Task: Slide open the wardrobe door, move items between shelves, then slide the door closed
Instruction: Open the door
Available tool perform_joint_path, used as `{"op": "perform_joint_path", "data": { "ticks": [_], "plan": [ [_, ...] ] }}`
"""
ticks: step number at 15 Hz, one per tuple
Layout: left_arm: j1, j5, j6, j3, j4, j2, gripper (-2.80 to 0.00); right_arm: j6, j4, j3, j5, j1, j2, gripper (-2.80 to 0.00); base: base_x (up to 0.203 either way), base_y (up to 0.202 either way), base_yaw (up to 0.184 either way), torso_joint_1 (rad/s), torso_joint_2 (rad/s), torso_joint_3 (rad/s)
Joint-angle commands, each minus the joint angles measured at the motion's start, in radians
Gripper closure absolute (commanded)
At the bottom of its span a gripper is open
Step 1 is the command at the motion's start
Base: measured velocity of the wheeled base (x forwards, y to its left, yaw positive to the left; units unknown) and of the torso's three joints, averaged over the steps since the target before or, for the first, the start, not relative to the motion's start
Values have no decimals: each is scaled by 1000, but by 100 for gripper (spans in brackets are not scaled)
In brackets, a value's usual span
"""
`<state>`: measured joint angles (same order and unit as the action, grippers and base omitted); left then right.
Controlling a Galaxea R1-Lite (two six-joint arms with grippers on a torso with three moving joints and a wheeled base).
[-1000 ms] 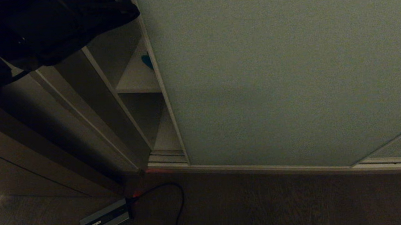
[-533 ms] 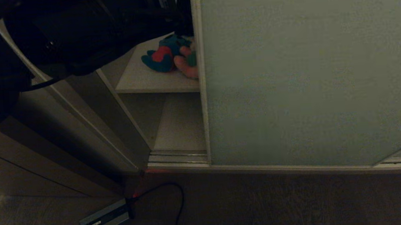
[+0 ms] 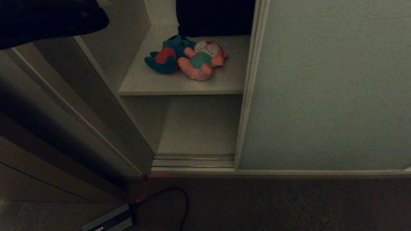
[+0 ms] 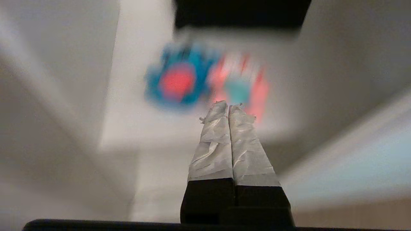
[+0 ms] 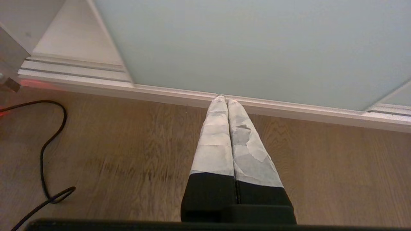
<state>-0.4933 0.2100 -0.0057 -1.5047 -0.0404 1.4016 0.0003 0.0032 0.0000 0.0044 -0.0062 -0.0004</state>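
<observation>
Grey-green and matte, the sliding wardrobe door [image 3: 331, 75] is seen in the head view drawn to the right, so that the left part of the wardrobe is exposed. On the upper shelf [image 3: 146, 85] two plush toys are laid side by side and touching: the teal-blue toy [image 3: 164, 57] with its red belly on the left, the pink toy [image 3: 202, 60] with teal outfit and white face on the right. A black cushion [image 3: 215, 11] is set just behind them at the back of that shelf. Below, the lower shelf [image 3: 199, 130] is shown bare. The left arm [image 3: 31, 17] is seen only as a dark mass at the top left corner, and its fingers are hidden there. On the wooden floor [image 3: 286, 210] near the wardrobe's corner a small silver box [image 3: 107, 225] is placed, with a black cable [image 3: 184, 209] looped beside it.

From the left wrist view, the left gripper [image 4: 228, 106] is shown with its taped fingers pressed together and nothing between them; it is held in the air before the opening, apart from both toys, which are blurred beyond the tips.

From the right wrist view, the right gripper [image 5: 223, 98] is shown with fingers likewise pressed together and empty, hung low over the floor and pointed at the pale bottom track [image 5: 289, 107] of the door.
</observation>
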Motion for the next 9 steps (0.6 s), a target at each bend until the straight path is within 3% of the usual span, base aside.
{"op": "perform_joint_path", "data": {
  "ticks": [1,4,7,9],
  "plan": [
    [54,-19,3,88,192,-171,0,0,0,3,2,0,0,0,0,0,0,0,0,0],
    [157,-59,5,350,220,-297,0,0,0,3,2,0,0,0,0,0,0,0,0,0],
    [319,-193,4,626,212,-457,0,0,0,3,0,0,0,0,0,0,0,0,0,0],
    [360,-267,4,751,210,-534,0,0,0,3,2,0,0,0,0,0,0,0,0,0]
  ]
}}
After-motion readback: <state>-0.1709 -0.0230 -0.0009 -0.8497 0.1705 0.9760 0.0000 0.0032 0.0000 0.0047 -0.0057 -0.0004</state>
